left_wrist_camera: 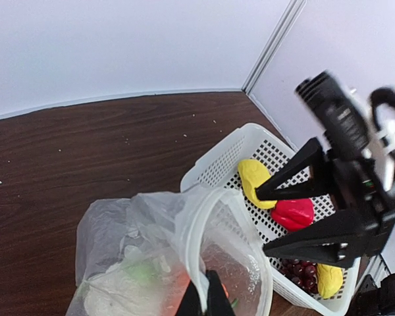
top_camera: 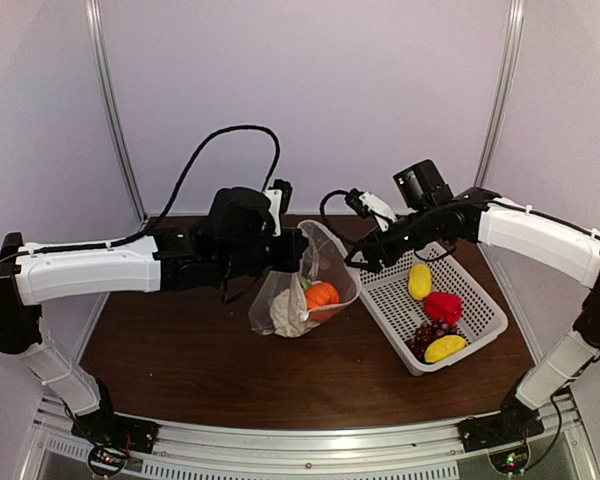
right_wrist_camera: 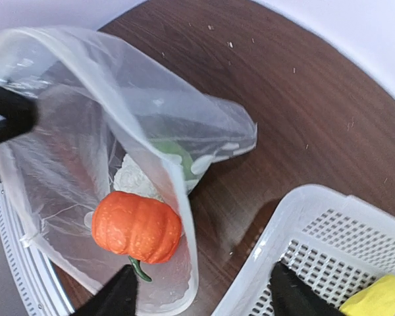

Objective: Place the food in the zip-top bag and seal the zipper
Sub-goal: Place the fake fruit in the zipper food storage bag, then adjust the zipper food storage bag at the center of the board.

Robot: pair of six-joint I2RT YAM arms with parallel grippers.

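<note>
The light, floppy zip-top bag (top_camera: pixel 332 250), at the basket's (top_camera: pixel 385 295) nine o'clock with its rim pinched by the left gripper (top_camera: pixel 301 250), likely handles best by its stiffer zipper (right_wrist_camera: pixel 178 204); the right gripper (top_camera: pixel 361 258) gapes empty.

The zip-top bag (top_camera: pixel 338 258) is clear with faint white dots. It is lifted by its upper edge, its mouth gaping wide and unsealed, and its sagging bottom seems to rest on the table (top_camera: pixel 180 350). The zipper (left_wrist_camera: pixel 189 243) runs around that mouth as a pale, thicker band. Inside, the orange pumpkin (right_wrist_camera: pixel 136 227) lies on its side against the white cauliflower (right_wrist_camera: pixel 135 179), whose green leaves show behind it. Two yellow pieces (top_camera: pixel 419 281), the red pepper (top_camera: pixel 442 306) and the dark grape bunch (top_camera: pixel 428 333) lie in the white mesh basket (top_camera: pixel 385 300) just beside the bag.
</note>
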